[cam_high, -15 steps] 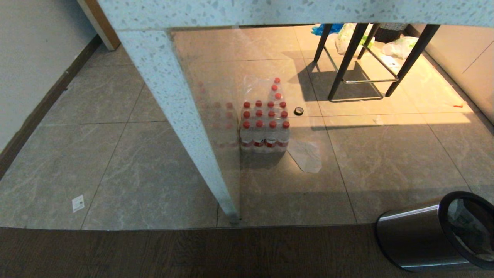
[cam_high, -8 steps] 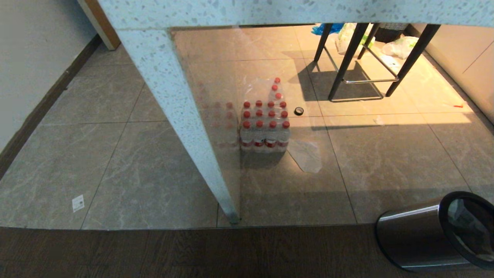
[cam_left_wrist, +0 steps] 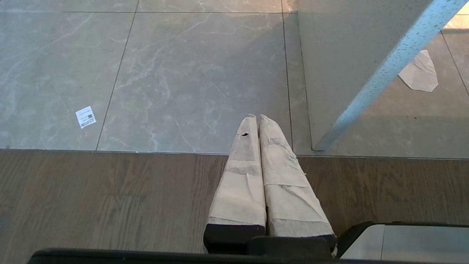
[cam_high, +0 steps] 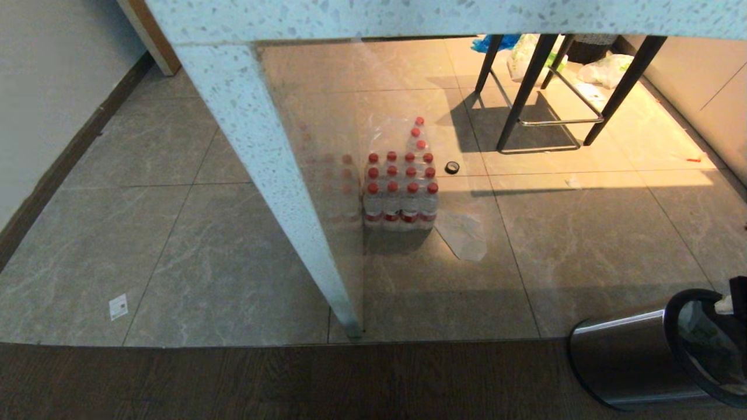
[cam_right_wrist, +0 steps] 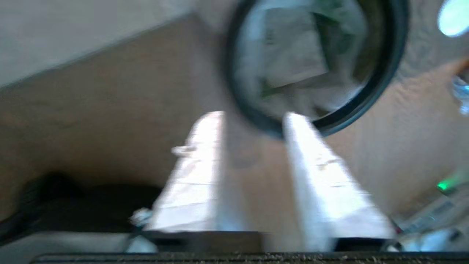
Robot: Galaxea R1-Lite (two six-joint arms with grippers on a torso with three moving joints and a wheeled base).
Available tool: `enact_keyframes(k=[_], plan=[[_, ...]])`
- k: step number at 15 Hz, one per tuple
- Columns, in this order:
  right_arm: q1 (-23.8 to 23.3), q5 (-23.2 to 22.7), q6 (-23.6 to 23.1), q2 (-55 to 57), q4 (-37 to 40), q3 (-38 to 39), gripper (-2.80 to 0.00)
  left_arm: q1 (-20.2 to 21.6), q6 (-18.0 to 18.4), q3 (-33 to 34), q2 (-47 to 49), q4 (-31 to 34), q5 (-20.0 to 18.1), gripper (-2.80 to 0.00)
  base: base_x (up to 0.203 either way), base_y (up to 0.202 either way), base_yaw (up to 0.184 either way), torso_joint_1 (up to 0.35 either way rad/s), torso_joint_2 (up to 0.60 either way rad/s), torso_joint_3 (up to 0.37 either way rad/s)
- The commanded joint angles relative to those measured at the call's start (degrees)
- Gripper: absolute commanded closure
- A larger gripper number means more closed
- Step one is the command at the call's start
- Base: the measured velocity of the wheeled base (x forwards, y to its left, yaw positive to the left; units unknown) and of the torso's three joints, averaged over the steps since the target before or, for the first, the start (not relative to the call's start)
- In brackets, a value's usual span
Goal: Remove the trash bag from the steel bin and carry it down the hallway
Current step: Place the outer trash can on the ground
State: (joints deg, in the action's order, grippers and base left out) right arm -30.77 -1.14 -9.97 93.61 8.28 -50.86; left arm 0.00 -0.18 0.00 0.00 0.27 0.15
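Trash bag (cam_right_wrist: 293, 62) lies inside the steel bin (cam_high: 624, 361), its white plastic with green print showing through the black-ringed mouth in the right wrist view. That bin stands on dark wood flooring at the lower right of the head view, just past the seam where the grey floor tiles (cam_high: 187, 256) end. A speckled worktop (cam_high: 408, 17) spans the top of the head view, and its slanted leg (cam_high: 274, 192) comes down to the seam well left of the bin. Beyond the leg sits a shrink-wrapped pack of red-capped bottles (cam_high: 400, 186), with a roll of black tape (cam_high: 451, 168) and a flat scrap of clear plastic (cam_high: 464, 233) beside it. Farther back stands a black-legged stool (cam_high: 548, 93) with more bags behind it. A small paper label (cam_high: 118, 307) lies on the tiles at left.

Right tool (cam_right_wrist: 253, 117) hangs over the bin's rim with its two pale fingers spread apart, empty, one fingertip overlapping the black ring in its wrist view. Left tool (cam_left_wrist: 256, 119) is parked above the floor seam, fingers pressed together, holding nothing.
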Motion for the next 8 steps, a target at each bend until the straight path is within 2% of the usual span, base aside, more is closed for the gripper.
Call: enact_keyframes(k=[1,3,6,8], plan=[[-4.4,-0.3,-3.3,10.6,-6.0,-0.6,-2.8,0.0,0.0,0.0,0.0,0.0,0.0,0.0,0.0,0.0,0.0,0.0,0.0,0.0],[-5.3,-0.5,-4.1,13.0,-10.2,1.6,-2.8,0.0,0.0,0.0,0.0,0.0,0.0,0.0,0.0,0.0,0.0,0.0,0.0,0.0],[-5.0,-1.5,-3.8,14.8,-11.7,4.4,-2.8,0.0,0.0,0.0,0.0,0.0,0.0,0.0,0.0,0.0,0.0,0.0,0.0,0.0],[-4.9,-8.0,-3.7,16.1,-13.6,6.1,-2.8,0.0,0.0,0.0,0.0,0.0,0.0,0.0,0.0,0.0,0.0,0.0,0.0,0.0]])
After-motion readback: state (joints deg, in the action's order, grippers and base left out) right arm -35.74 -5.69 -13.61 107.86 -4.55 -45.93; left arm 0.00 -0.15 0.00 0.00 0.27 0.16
